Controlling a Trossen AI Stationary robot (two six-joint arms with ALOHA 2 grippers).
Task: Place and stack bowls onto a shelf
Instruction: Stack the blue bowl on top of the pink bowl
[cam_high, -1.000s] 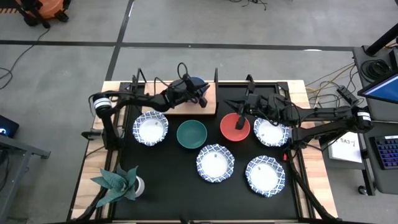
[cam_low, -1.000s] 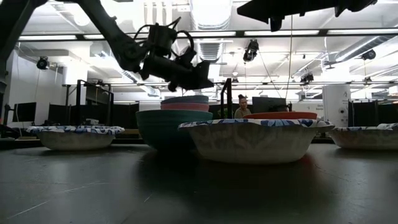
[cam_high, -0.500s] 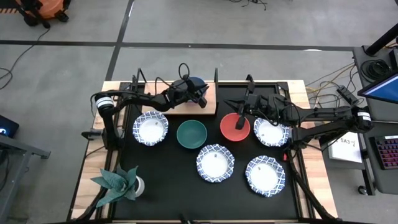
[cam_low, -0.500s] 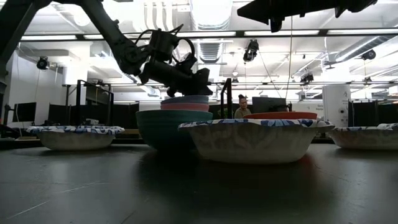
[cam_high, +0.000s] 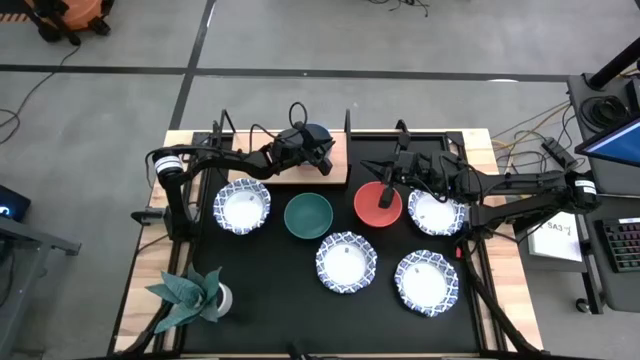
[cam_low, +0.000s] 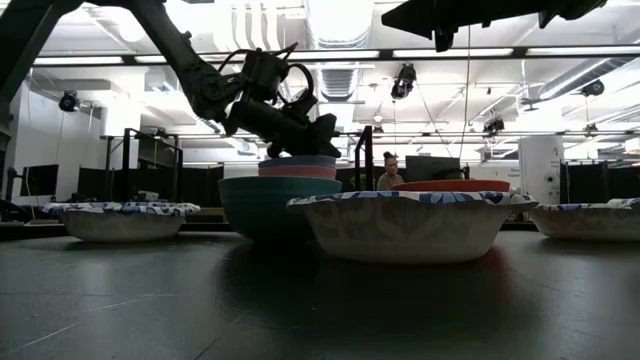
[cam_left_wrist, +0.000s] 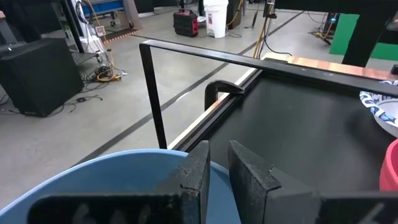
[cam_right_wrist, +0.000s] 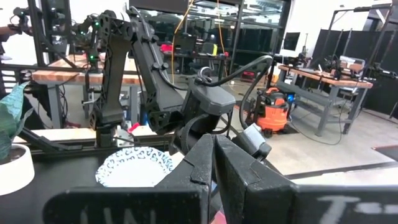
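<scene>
A blue bowl (cam_high: 316, 131) sits on a pink bowl (cam_low: 298, 172) on the wooden shelf board (cam_high: 285, 172) at the back of the mat. My left gripper (cam_high: 326, 156) is slightly open at the blue bowl's rim and also shows in the low view (cam_low: 322, 137). My right gripper (cam_high: 388, 196) hangs shut and empty above the red bowl (cam_high: 372, 208), well clear of it. A green bowl (cam_high: 307, 215) and several white blue-rimmed bowls, one of them at the left (cam_high: 242, 205), rest on the black mat. My left gripper is at the blue bowl's rim (cam_left_wrist: 163, 163) on the side toward the table's right, one finger inside the bowl and one outside. The fingers slant down from the table's left. The bowl sits level on the pink bowl.
Thin black shelf posts (cam_high: 347, 122) stand at the board's corners, one just beyond my left gripper (cam_left_wrist: 151, 93). A potted plant (cam_high: 190, 293) stands at the near left. A person (cam_low: 388, 172) is in the room beyond the table.
My left gripper has dipped slightly toward the blue bowl. The blue and pink bowls have stayed in place on the shelf.
</scene>
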